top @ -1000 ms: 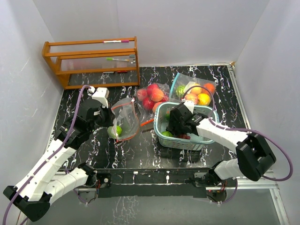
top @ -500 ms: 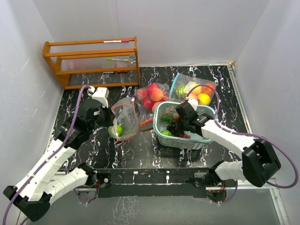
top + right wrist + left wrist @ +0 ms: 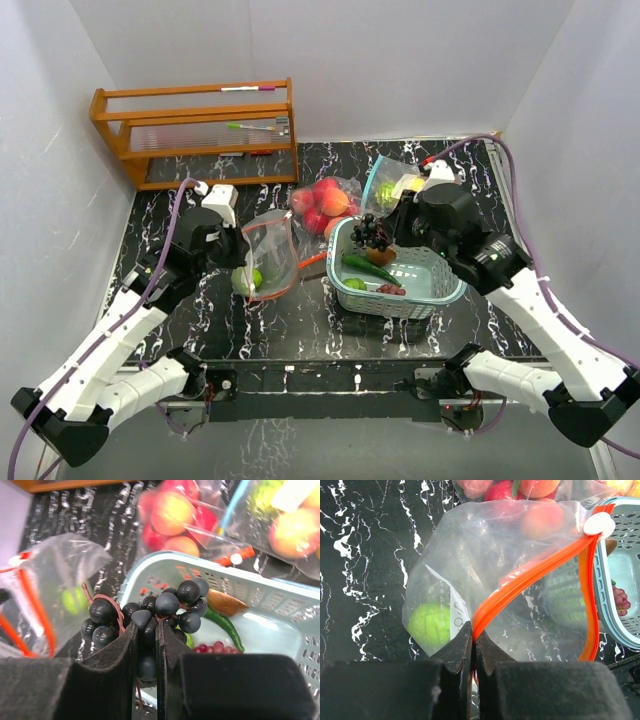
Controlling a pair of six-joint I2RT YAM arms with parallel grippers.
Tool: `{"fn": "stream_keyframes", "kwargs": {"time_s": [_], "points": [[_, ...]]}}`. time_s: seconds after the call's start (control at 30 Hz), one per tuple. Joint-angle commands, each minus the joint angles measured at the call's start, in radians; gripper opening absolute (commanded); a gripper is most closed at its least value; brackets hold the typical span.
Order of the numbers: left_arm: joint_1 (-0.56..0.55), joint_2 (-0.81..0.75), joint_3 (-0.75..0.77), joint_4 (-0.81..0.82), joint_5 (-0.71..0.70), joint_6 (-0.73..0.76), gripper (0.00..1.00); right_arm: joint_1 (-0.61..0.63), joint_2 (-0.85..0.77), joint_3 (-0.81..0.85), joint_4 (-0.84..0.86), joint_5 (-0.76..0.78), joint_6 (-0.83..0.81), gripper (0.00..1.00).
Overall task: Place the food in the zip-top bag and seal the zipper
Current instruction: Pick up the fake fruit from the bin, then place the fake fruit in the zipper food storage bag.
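From above, a black table (image 3: 300, 320) veined with white sits inside plain white walls (image 3: 400, 60), with a wooden rack (image 3: 195, 130) at the far left. The left gripper (image 3: 243, 265) meets the rim of an open zip-top bag (image 3: 270, 250) left of centre. The right gripper (image 3: 388, 230) holds a black grape bunch (image 3: 371, 234) above the far left corner of a teal basket (image 3: 440, 290). Two filled bags (image 3: 325, 205) lie beyond the basket.

In the left wrist view, the left gripper (image 3: 472, 635) is pressed together on the bag's orange zipper strip (image 3: 530, 575). A green fruit (image 3: 429, 625) lies inside the bag on the marbled surface.

In the right wrist view, the right gripper (image 3: 146, 630) pinches the grape bunch (image 3: 167, 603) over the basket rim (image 3: 165, 565), where a green chilli (image 3: 225, 625) and red grapes (image 3: 215, 647) lie.
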Motion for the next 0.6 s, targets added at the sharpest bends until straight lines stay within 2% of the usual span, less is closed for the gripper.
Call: {"fn": "stream_keyframes", "kwargs": {"time_s": [0.0,0.17,0.33,0.47,0.57], "points": [[0.005,0.017,0.027,0.039,0.034,-0.008,0.0,-0.003,-0.018,0.127,0.008,-0.129,-0.07,0.08],[0.004,0.033,0.037,0.058,0.045,-0.014,0.0,-0.003,-0.011,0.155,0.118,-0.325,-0.09,0.08],[0.004,0.049,0.039,0.08,0.059,-0.023,0.0,0.008,-0.014,0.05,0.361,-0.583,-0.024,0.08],[0.004,0.052,0.038,0.088,0.066,-0.024,0.0,0.063,-0.011,-0.037,0.562,-0.64,0.022,0.08],[0.005,0.053,0.035,0.091,0.069,-0.026,0.0,0.113,0.023,-0.066,0.649,-0.627,0.05,0.08]]}}
